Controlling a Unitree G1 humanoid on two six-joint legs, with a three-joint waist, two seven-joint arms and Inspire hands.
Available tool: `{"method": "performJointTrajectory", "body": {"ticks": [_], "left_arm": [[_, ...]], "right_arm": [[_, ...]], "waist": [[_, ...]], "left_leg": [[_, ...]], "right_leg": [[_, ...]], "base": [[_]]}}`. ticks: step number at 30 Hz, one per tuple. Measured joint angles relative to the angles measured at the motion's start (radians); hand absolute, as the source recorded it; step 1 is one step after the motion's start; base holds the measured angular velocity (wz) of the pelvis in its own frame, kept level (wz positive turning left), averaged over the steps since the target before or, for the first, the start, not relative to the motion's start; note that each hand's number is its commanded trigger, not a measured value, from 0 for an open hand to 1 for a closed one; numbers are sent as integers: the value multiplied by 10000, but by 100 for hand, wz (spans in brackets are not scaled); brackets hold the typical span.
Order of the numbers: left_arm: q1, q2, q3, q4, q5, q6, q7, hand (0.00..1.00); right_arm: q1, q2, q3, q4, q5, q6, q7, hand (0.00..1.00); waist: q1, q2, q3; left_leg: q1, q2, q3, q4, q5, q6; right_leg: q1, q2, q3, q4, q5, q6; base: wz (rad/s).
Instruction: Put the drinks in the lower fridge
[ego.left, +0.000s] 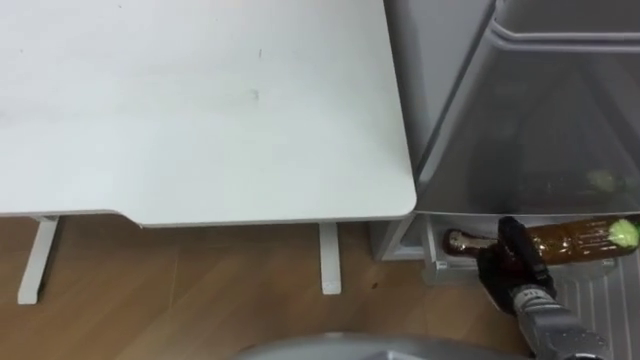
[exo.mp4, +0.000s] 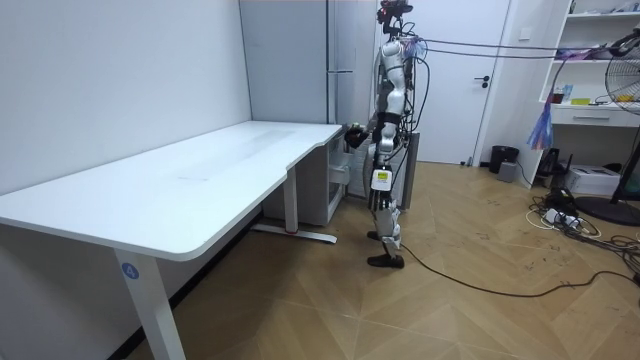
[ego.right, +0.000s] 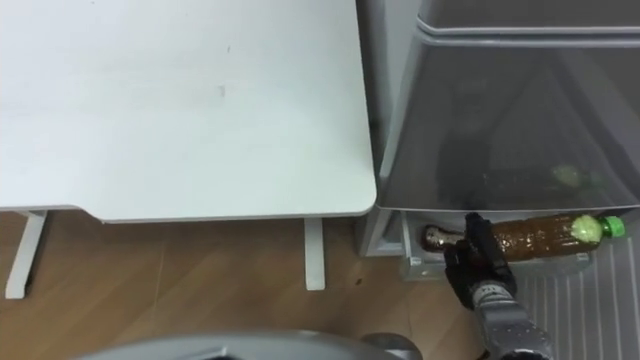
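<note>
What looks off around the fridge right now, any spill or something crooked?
Nothing stands out. The right hand grips the brown bottle on its side low at the fridge, its green cap on. No liquid shows on the wooden floor or the white table.

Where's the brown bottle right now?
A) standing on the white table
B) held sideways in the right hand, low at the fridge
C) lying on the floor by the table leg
B: the right hand is curled round the brown bottle, which lies sideways at the foot of the fridge.
</note>
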Motion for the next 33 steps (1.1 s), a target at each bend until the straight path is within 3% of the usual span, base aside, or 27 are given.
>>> {"method": "performJointTrajectory", "body": {"ticks": [3, 9, 17, 26, 28, 33], "left_arm": [[76, 4, -5, -43, 86, 129, -191, 0], [90, 27, -18, -530, 283, 336, -369, 0], [-220, 141, -197, -581, 283, 347, -397, 0], [-969, 370, -811, -60, 343, 425, -661, 0], [-1082, 406, -815, 84, 331, 417, -659, 0], [-1497, 442, -1087, 323, 330, 459, -661, 0]], "right_arm": [[-297, -134, 6, 278, 138, 14, -1, 100], [-538, -215, 12, 282, 662, 50, -222, 100], [-1205, -257, 23, 650, 843, 59, -410, 100], [-2984, -510, 28, 2235, 870, 9, -410, 100], [-3275, -629, 29, 2377, 918, 13, -409, 100], [-3944, -1002, 216, 2880, 886, 15, -323, 100]], "waist": [[-16, 75, -3], [17, 23, 20], [17, 3, 29], [89, 124, 110], [197, 243, 156], [634, 309, 194]], "left_leg": [[-243, -33, 6, 43, 20, 30], [-684, -94, 12, 168, 93, 91], [-1377, -129, 14, 508, 126, 136], [-2836, -204, 25, 1299, 189, 186], [-3115, -235, 19, 1469, 193, 195], [-3980, -324, 25, 1845, 248, 243]], "right_leg": [[-319, -64, -97, 190, -38, 8], [-853, -203, -201, 504, -47, 10], [-1602, -319, -200, 986, -83, -21], [-3099, -537, -189, 1790, -106, -95], [-3398, -613, -224, 2029, -142, -127], [-4405, -794, -153, 2678, -232, -206]], "base": [[5], [2], [-1], [3], [0], [0]]}}
